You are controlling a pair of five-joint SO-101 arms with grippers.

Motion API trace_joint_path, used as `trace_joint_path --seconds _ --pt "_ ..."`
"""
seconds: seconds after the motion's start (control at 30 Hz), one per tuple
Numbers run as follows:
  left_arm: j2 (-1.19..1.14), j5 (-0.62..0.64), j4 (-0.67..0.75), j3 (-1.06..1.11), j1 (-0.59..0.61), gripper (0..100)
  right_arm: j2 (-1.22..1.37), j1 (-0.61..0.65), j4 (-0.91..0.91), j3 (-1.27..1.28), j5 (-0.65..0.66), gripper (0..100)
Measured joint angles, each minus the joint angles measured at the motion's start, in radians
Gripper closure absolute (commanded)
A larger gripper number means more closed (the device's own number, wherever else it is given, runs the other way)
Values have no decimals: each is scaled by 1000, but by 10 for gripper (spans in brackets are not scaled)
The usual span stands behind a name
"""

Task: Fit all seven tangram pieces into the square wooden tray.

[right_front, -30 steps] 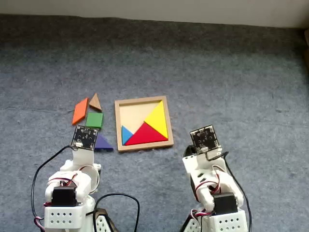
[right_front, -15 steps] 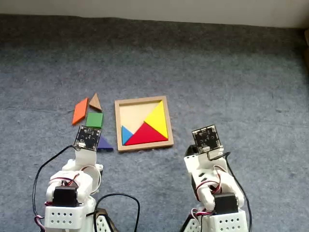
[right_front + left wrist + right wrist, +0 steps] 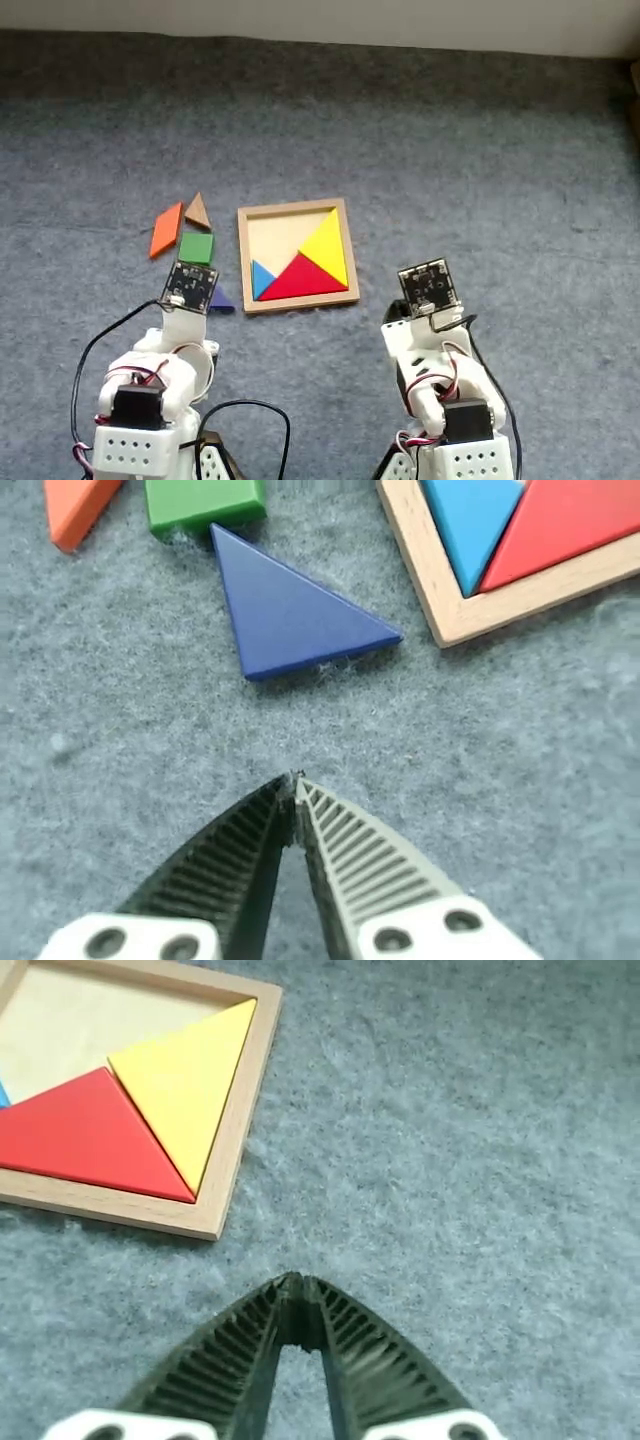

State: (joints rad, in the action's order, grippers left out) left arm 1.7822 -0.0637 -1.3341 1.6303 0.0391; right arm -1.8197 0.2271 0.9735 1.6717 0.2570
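Tray (image 3: 300,302) sits mid-table w/ three pcs in it: red triangle (image 3: 300,280) along the edge nearest the arms, yellow triangle (image 3: 328,250) on the right side, light-blue triangle (image 3: 262,279) at the near-left corner. Other four lie on the grey felt (image 3: 480,150) to its left — orange parallelogram (image 3: 166,229), brown triangle (image 3: 197,212), green square (image 3: 196,248), dark-blue triangle (image 3: 290,615) just beside the tray. My left gripper (image 3: 294,780) is just short of the dark-blue pc, tips pinched together, empty — right gripper (image 3: 297,1280) likewise closed on nothing, near the tray's near-right corner.

Tray (image 3: 300,302): three pieces in, four loose on the tabletop to its left.
Large triangle (image 3: 300,280) along near edge, second large triangle (image 3: 328,248) along right edge, small triangle (image 3: 262,278) near the near-left corner. Outside: parallelogram (image 3: 167,229) leftmost, loose small triangle (image 3: 197,212) behind square (image 3: 196,247), medium triangle (image 3: 285,620) nearest, apparently clear of the tray.
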Motion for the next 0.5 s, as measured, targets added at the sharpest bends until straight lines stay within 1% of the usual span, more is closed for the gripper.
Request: trace_joint_path --seconds 0.03,0.1,0.2,0.3,0.33,0.4,0.5 --pt "0 -6 0 -25 5 992 0 0 0 0 0 994" --pt "0 -68 0 -80 8 992 0 0 0 0 0 994" --pt "0 -221 0 -155 6 992 0 0 0 0 0 994" --pt "0 -402 17 -221 41 992 0 0 0 0 0 994" --pt "0 -445 34 -241 54 990 0 0 0 0 0 994" --pt "0 -482 57 -279 78 960 0 0 0 0 0 994" --pt "0 -494 60 -334 104 910 0 0 0 0 0 994"
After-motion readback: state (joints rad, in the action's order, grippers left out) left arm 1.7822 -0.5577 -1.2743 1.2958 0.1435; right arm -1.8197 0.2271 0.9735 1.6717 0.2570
